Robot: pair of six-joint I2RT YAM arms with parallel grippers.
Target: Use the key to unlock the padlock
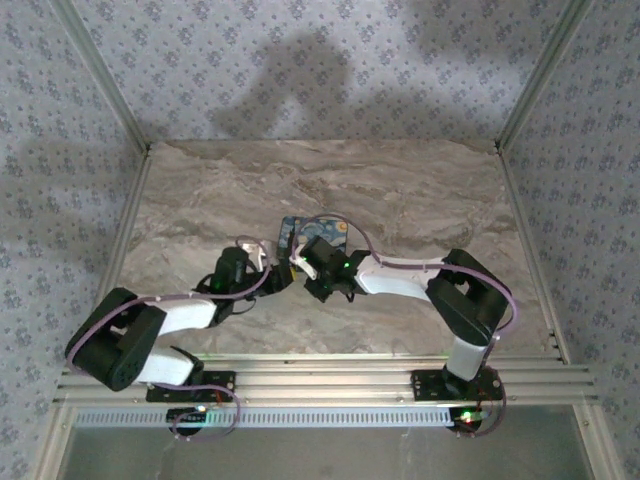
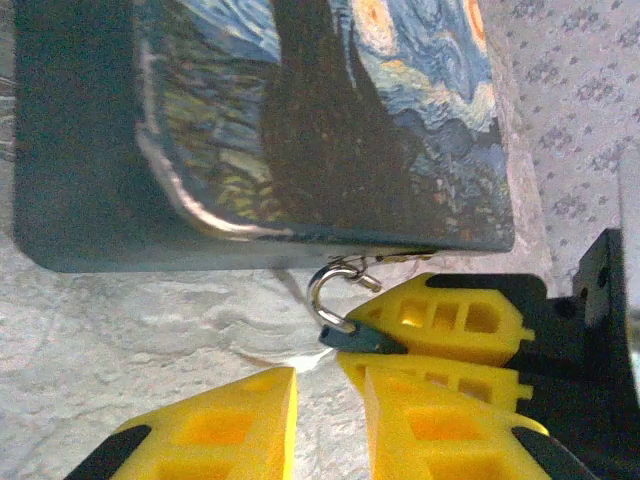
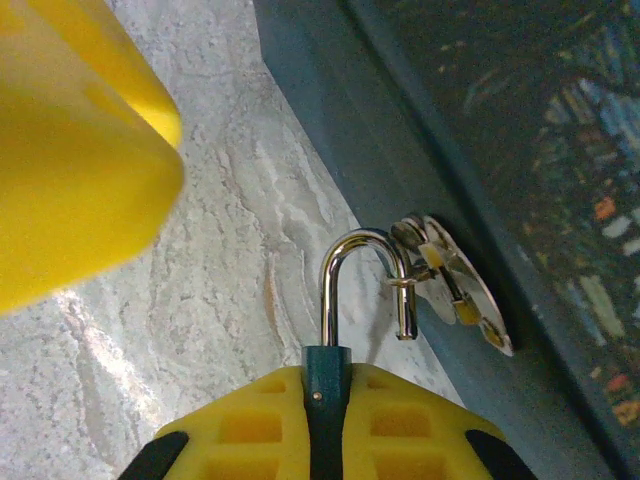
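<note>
Right wrist, right gripper (image 3: pixel 328 405) pinching padlock (image 3: pixel 327 368), hooked to starry-night tin (image 3: pixel 520 150)

Left arm (image 1: pixel 175 325) runs from the near-left base, elbow low at far left, forearm angled right toward scene centre. Right arm (image 1: pixel 400 272) rises from the near-right base, elbow out right, forearm running left. The gripper tips are close together at centre. Right gripper (image 3: pixel 328 372) is clamped tight on the padlock (image 3: pixel 328 420) body. Left gripper (image 2: pixel 330 390) has its fingers (image 2: pixel 225 425) a narrow gap apart, pointing at the right gripper's fingers; anything held unclear.
</note>
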